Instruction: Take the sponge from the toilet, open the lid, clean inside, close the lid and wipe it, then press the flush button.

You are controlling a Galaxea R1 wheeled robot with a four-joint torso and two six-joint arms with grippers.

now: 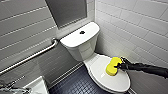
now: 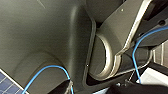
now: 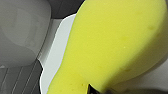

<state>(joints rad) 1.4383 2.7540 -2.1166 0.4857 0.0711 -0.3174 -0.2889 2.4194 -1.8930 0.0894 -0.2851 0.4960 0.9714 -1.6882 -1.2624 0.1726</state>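
Sponge (image 1: 112,66), bright yellow waisted foam: judged light, soft, squashy; grip waist. Right hand (image 1: 119,65) at its waist; closure cannot tell.

The head camera looks down from high and well back onto the toilet (image 1: 82,42) against a tiled wall (image 1: 140,25), the right wrist camera sits almost against the sponge (image 3: 112,45) over the lid (image 3: 57,50), both also caught from the head, and the left wrist camera seemingly faces the robot's own dark casing (image 2: 45,37) close up.
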